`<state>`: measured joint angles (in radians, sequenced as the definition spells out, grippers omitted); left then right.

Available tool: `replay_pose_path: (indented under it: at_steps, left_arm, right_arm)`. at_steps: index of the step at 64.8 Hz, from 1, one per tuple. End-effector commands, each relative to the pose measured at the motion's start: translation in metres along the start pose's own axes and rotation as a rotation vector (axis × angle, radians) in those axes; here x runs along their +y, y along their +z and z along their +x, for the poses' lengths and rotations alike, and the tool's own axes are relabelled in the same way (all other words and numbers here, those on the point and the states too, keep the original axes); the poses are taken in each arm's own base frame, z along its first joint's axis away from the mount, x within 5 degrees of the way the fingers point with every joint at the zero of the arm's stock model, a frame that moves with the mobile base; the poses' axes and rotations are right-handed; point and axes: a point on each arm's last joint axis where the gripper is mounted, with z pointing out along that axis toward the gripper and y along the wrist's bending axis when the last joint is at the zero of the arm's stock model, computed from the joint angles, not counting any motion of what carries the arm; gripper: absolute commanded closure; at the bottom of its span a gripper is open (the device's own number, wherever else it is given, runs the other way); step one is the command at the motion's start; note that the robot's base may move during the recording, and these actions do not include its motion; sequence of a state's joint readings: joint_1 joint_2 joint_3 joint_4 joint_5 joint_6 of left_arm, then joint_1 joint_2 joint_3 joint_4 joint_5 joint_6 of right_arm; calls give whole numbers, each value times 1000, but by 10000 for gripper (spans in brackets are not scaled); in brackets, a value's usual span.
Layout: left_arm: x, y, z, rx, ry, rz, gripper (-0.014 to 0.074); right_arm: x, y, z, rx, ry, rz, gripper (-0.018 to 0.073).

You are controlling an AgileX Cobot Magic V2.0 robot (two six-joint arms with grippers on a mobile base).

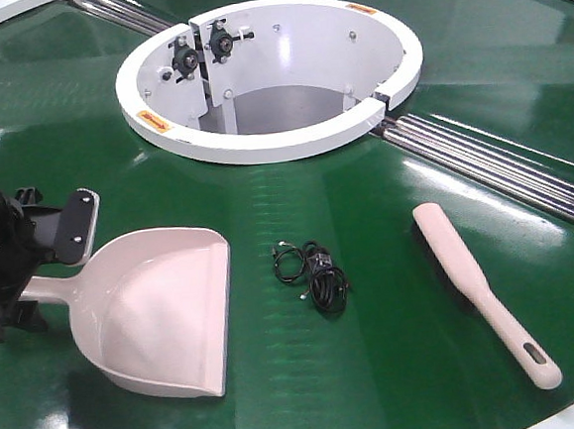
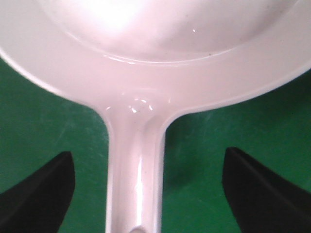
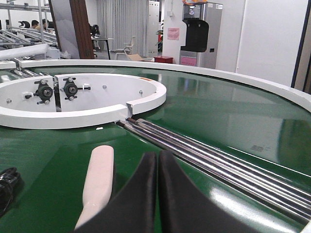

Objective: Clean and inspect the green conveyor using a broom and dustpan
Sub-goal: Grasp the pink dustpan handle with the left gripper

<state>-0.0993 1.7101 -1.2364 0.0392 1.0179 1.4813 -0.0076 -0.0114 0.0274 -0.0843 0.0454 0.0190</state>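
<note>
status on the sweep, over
Left gripper open, straddling dustpan handle. Right gripper shut, empty, beside broom. Black cable on belt between the two tools.

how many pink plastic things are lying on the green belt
2. The dustpan lies front left, its handle between the fingers of the open left tool. The broom lies front right. A black cable bundle sits between them. None looks hidden.

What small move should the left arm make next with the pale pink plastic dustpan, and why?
Probably close the left gripper on the long flat handle of the pale pink plastic scoop-shaped dustpan. In the left wrist view the handle runs between the open jaws, with glossy dark-green conveyor belt visible on both sides, so nothing is gripped yet.
</note>
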Motion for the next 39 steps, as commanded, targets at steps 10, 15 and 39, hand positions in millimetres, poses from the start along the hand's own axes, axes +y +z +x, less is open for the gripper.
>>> replay_pose_path:
  at_steps: [10,15,39]
  left_arm:
    - [8,-6,0,20,21,-53,9]
    - [10,-3,0,31,28,-52,11]
    - [14,10,2,54,46,-41,223]
  right_arm:
    - [0,-1,-6,-77,-7,-1,568]
    - [0,-1,-6,-77,-7,-1,568]
    - [0,-1,-6,-77,-7,-1,568]
